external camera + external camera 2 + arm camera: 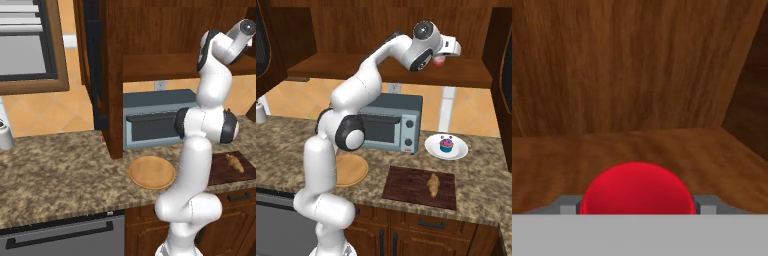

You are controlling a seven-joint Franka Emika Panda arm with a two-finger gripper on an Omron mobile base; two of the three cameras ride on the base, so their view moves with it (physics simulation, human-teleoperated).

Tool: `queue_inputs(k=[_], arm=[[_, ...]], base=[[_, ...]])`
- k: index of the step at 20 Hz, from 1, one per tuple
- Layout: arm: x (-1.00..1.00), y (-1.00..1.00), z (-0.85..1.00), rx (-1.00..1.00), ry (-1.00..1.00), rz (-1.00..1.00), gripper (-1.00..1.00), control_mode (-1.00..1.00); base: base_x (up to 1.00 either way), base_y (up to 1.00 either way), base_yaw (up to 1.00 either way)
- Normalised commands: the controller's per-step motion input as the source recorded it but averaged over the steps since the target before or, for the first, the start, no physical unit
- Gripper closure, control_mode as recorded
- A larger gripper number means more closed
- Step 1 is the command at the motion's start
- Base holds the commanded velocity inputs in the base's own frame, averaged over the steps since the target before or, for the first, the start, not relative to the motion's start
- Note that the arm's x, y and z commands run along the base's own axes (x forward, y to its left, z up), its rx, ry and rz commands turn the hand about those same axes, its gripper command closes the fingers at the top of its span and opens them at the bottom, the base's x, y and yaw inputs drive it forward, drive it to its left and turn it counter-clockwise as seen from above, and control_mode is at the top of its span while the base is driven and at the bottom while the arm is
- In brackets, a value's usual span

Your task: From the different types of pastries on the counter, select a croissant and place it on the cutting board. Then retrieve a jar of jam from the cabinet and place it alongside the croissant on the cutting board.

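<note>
**Croissant placed, jam jar in the gripper's reach**

The small golden-brown croissant already lies on the flat dark reddish-brown cutting board, lower centre of the right base view. The arm reaches into the dark brown wooden cabinet at upper right. The gripper has its fingers at either side of the small red jam jar; whether they are clamped, I cannot tell. Carrying the jar to the board remains.

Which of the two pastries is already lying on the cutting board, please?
The croissant lies on the cutting board; the cupcake sits on a white plate.
</note>
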Motion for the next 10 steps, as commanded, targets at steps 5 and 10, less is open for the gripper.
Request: queue_inputs(k=[5,10], arm=[[-0.86,0.00,0.62,0.04,0.00,0.00,1.00,-1.00],[-1.00,0.00,-0.38,0.00,-0.06,0.00,1.00,-1.00]], base=[[0.00,0.00,0.00],[0.00,0.00,0.00]])
